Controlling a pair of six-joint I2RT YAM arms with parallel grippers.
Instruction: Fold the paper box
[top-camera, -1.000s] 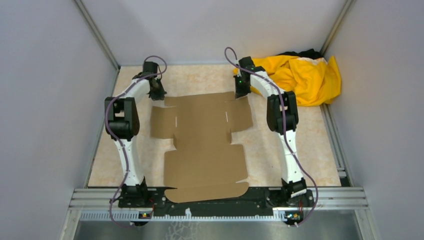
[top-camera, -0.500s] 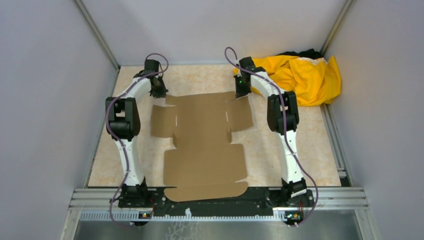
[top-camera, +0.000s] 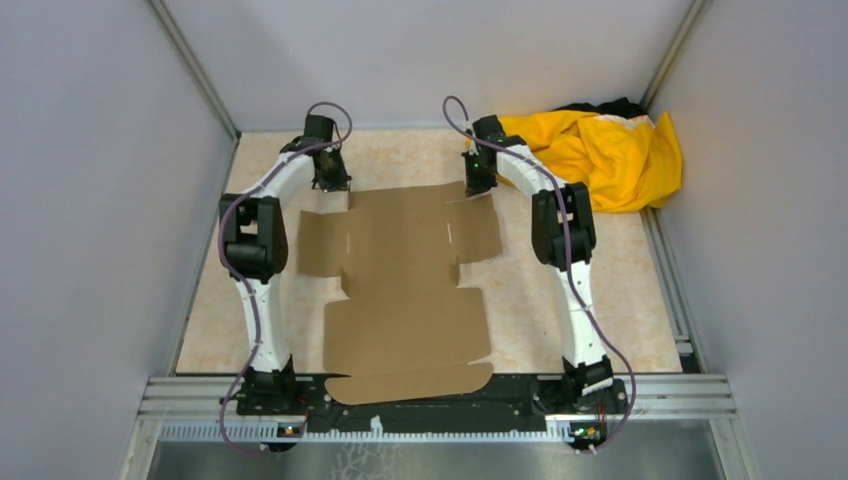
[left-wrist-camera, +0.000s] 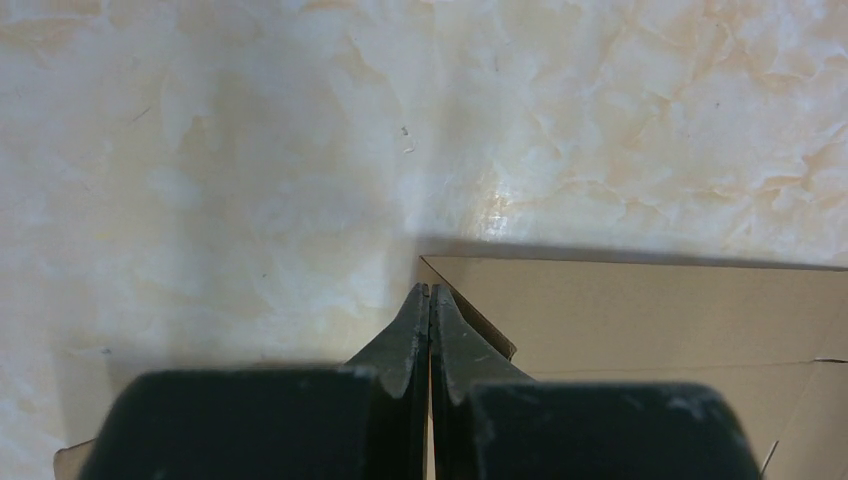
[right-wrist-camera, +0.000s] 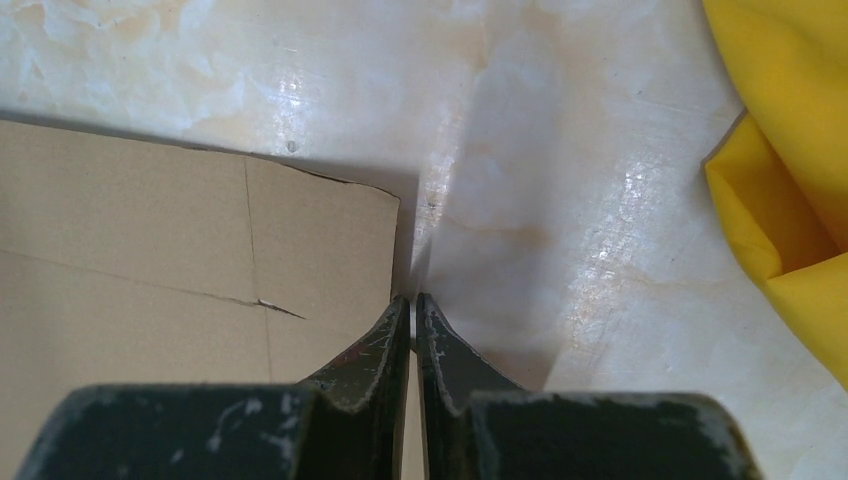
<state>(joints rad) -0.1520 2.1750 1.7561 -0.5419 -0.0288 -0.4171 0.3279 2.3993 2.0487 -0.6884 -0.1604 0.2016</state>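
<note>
With most folds outstanding, the flat paper box (top-camera: 405, 275) is being met near the far edge of the tabletop (top-camera: 620, 300) by the closed left gripper (left-wrist-camera: 430, 290) and right gripper (right-wrist-camera: 413, 298), perhaps pinched.

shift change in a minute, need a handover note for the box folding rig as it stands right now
Left gripper: shut, tip at the far left corner of the cardboard box; I cannot tell whether it pinches the edge.
Right gripper: shut, tip at the far right corner; grip likewise unclear.
Box: a mostly unfolded sheet lying open on the table between the arms.
Done: only the small far left corner flap bent up.
Left: every other fold, walls first, then lid.
Yellow cloth lies in the far right corner, apart from the sheet.
</note>
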